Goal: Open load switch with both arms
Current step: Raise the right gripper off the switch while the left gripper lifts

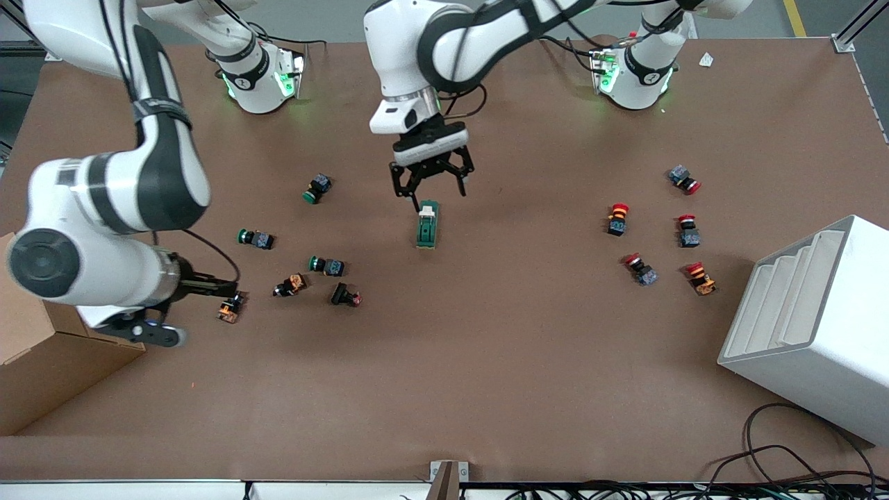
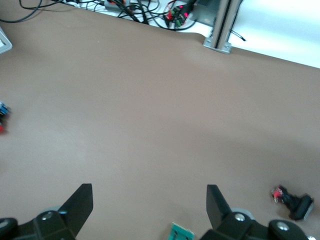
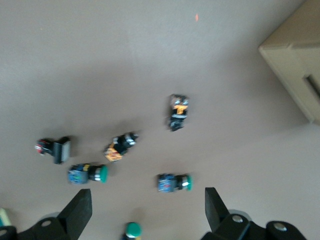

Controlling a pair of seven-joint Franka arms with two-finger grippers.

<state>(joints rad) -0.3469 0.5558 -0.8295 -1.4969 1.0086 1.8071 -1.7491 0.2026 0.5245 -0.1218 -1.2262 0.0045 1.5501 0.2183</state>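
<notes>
A big brown table (image 1: 486, 361) fills the room. A white box (image 1: 812, 326) and a cardboard box (image 1: 42, 361) sit at its ends. Black cables (image 1: 785, 458) lie near the front edge.

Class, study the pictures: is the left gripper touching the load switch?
Apart. The front view shows the open left gripper hanging over the load switch, with its fingertips well above the switch's cream lever end.

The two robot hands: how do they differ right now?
The left hand hangs open high above the load switch at mid-table. The right hand is open over the green push buttons toward the right arm's end of the table. Both hold nothing.
</notes>
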